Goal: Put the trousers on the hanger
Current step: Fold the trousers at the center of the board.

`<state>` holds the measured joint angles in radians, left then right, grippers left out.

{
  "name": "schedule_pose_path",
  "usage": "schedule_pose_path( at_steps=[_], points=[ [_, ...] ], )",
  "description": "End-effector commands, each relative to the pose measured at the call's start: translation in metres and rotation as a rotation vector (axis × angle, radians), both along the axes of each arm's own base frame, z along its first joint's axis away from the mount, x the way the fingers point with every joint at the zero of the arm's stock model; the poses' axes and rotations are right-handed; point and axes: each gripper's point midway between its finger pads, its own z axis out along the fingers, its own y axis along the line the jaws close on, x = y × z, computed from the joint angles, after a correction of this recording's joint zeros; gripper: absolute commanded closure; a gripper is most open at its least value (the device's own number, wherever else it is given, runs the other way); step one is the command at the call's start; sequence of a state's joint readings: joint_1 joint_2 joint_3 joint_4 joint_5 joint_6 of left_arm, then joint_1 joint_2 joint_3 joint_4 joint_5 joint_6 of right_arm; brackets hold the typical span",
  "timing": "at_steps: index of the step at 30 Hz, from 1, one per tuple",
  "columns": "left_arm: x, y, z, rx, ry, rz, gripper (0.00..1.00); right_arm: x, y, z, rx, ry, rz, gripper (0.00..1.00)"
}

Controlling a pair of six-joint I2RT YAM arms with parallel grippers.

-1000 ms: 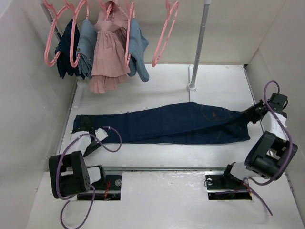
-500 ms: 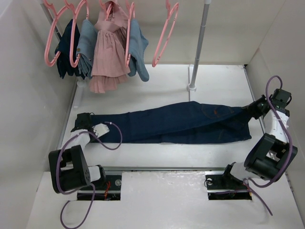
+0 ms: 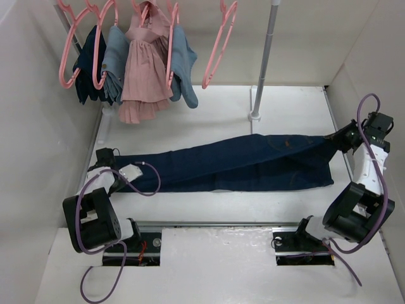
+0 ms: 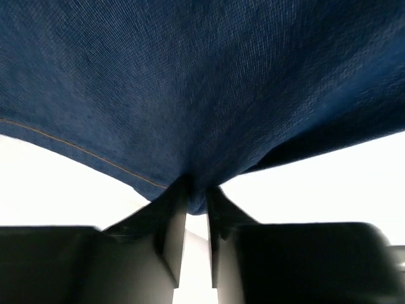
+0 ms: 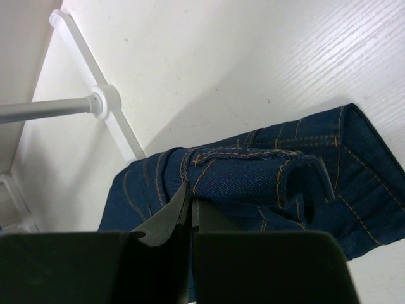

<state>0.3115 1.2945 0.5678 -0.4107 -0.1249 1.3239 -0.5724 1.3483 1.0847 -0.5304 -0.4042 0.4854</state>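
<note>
The trousers [image 3: 234, 161] are dark navy jeans stretched left to right across the white table. My left gripper [image 3: 104, 155] is shut on their leg end at the far left. In the left wrist view the denim [image 4: 202, 82] fills the top, pinched between the fingers of that gripper [image 4: 196, 193]. My right gripper [image 3: 338, 140] is shut on the waist end at the right. The right wrist view shows the orange-stitched waistband [image 5: 266, 177] bunched over that gripper [image 5: 190, 197]. An empty pink hanger [image 3: 218, 47] hangs from the rail at the top.
Other pink hangers on the rail carry a pink dress [image 3: 144, 69], faded-blue denim [image 3: 183, 60] and a dark garment [image 3: 85, 66]. The rack's upright pole [image 3: 264, 57] stands on its base [image 3: 255, 116] just behind the jeans. White walls close in on both sides.
My left gripper has moved slightly back and closed on the leg end. My right gripper has risen with the waist. The jeans are pulled straighter.
</note>
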Motion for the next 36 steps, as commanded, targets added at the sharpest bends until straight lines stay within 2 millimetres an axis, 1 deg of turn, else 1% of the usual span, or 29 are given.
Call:
schedule_pose_path(
  at_steps=[1,3,4,6,7,8,10,11,12,15,16,17,18,19,20,21,23,24,25,26,27,29,30,31,32,33,34,36],
  points=[
    [-0.015,-0.006,0.007,-0.046,0.064,0.011,0.84,0.011,-0.013,0.042,-0.116,-0.105,0.0,1.0],
    [-0.017,-0.005,0.004,-0.036,0.073,0.001,0.77,0.01,-0.013,0.041,-0.111,-0.098,0.001,1.0],
    [-0.015,-0.002,0.005,-0.023,0.065,0.004,0.77,0.01,-0.013,0.041,-0.111,-0.098,0.001,1.0],
    [-0.02,-0.001,0.0,-0.009,0.074,0.008,0.77,0.01,-0.013,0.041,-0.111,-0.098,0.001,1.0],
    [-0.021,0.001,0.001,0.005,0.079,0.012,0.77,0.01,-0.011,0.041,-0.106,-0.101,0.007,1.0],
    [-0.021,0.001,0.001,0.005,0.079,0.012,0.79,0.011,-0.012,0.043,-0.111,-0.109,0.007,1.0],
    [-0.023,0.002,0.003,0.014,0.082,0.015,0.95,0.01,-0.011,0.039,-0.106,-0.101,0.007,1.0],
    [-0.024,0.002,0.003,0.012,0.079,0.025,1.0,0.01,-0.011,0.039,-0.106,-0.101,0.007,1.0],
    [-0.028,0.0,0.002,0.005,0.092,0.035,1.0,0.01,-0.011,0.039,-0.106,-0.101,0.007,1.0],
    [-0.021,0.001,0.012,-0.006,0.073,0.06,1.0,0.01,-0.011,0.039,-0.106,-0.101,0.007,1.0],
    [-0.024,-0.003,0.014,-0.025,0.087,0.066,1.0,0.01,-0.011,0.039,-0.106,-0.101,0.007,1.0],
    [-0.018,-0.001,0.022,-0.023,0.068,0.081,1.0,0.01,-0.011,0.039,-0.106,-0.101,0.007,1.0],
    [-0.016,-0.002,0.026,-0.037,0.064,0.086,1.0,0.01,-0.011,0.039,-0.106,-0.101,0.007,1.0],
    [-0.018,-0.006,0.03,-0.059,0.082,0.083,1.0,0.011,-0.012,0.036,-0.101,-0.094,0.007,1.0],
    [-0.012,-0.004,0.039,-0.056,0.062,0.093,1.0,0.011,-0.012,0.036,-0.101,-0.093,0.007,1.0],
    [-0.009,-0.006,0.044,-0.068,0.049,0.089,1.0,0.012,-0.012,0.039,-0.106,-0.101,0.007,1.0],
    [-0.006,-0.005,0.051,-0.067,0.039,0.097,1.0,0.013,-0.013,0.036,-0.1,-0.092,0.008,1.0],
    [0.0,-0.003,0.057,-0.061,0.019,0.097,1.0,0.014,-0.014,0.039,-0.105,-0.1,0.007,1.0],
    [-0.003,-0.004,0.057,-0.065,0.03,0.097,1.0,0.015,-0.013,0.036,-0.102,-0.094,0.02,1.0],
    [0.001,-0.002,0.061,-0.059,0.02,0.085,1.0,0.015,-0.013,0.036,-0.101,-0.094,0.02,1.0],
    [0.005,-0.001,0.062,-0.054,0.005,0.085,1.0,0.017,-0.014,0.041,-0.108,-0.104,0.02,1.0],
    [0.018,0.005,0.068,-0.031,-0.053,0.094,1.0,0.022,-0.018,0.04,-0.104,-0.098,0.02,1.0],
    [0.032,0.009,0.072,-0.017,-0.118,0.104,1.0,0.03,-0.016,0.051,-0.119,-0.124,0.046,1.0],
    [0.044,0.013,0.082,-0.007,-0.173,0.118,1.0,0.037,-0.021,0.05,-0.13,-0.12,0.056,1.0],
    [0.053,0.016,0.086,-0.005,-0.208,0.136,1.0,0.045,-0.016,0.057,-0.134,-0.131,0.089,1.0],
    [0.065,0.019,0.095,-0.004,-0.273,0.168,1.0,0.056,-0.008,0.067,-0.144,-0.15,0.134,1.0],
    [0.077,0.022,0.111,0.003,-0.333,0.184,1.0,0.074,-0.011,0.091,-0.179,-0.187,0.157,1.0],
    [0.092,0.024,0.122,-0.013,-0.401,0.202,1.0,0.093,-0.005,0.119,-0.255,-0.241,0.225,1.0]
  ],
)
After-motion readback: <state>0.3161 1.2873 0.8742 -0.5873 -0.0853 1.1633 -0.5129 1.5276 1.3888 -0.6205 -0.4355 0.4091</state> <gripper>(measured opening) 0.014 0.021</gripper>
